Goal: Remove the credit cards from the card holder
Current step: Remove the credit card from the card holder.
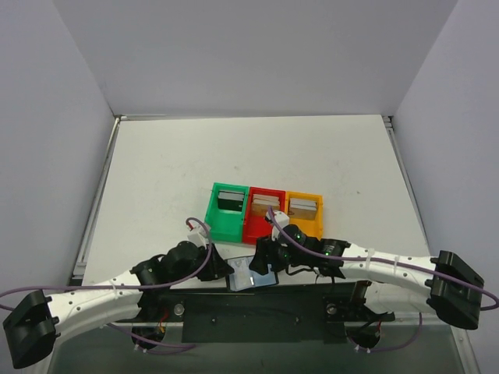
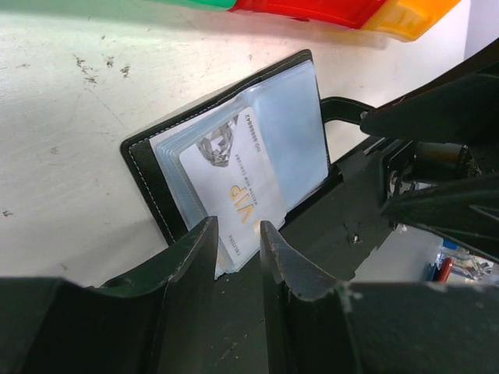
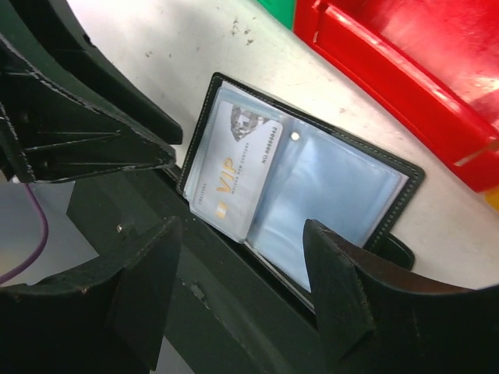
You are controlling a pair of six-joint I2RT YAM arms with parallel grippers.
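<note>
Black wallet [image 3: 343, 183] open, green-red-orange boxes [image 1: 257, 232] behind | left claw [image 2: 235, 227] apart | right claw [image 3: 243, 227] apart

I have the open card holder [image 1: 253, 278] lying at the bench's [image 1: 171, 164] near edge, a VIP card [image 3: 234, 167] in its sleeve. Just behind sits the three-box tray [image 1: 265, 226], cards [image 1: 302, 207] inside.

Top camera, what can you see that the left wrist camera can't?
Only the top view: the whole green box, red box and orange box, with cards standing inside, plus the full left arm and right arm. Only the left wrist view: the VIP card in its clear sleeve, with the left gripper open around its near end. Both: the black card holder lying open on the table.
</note>
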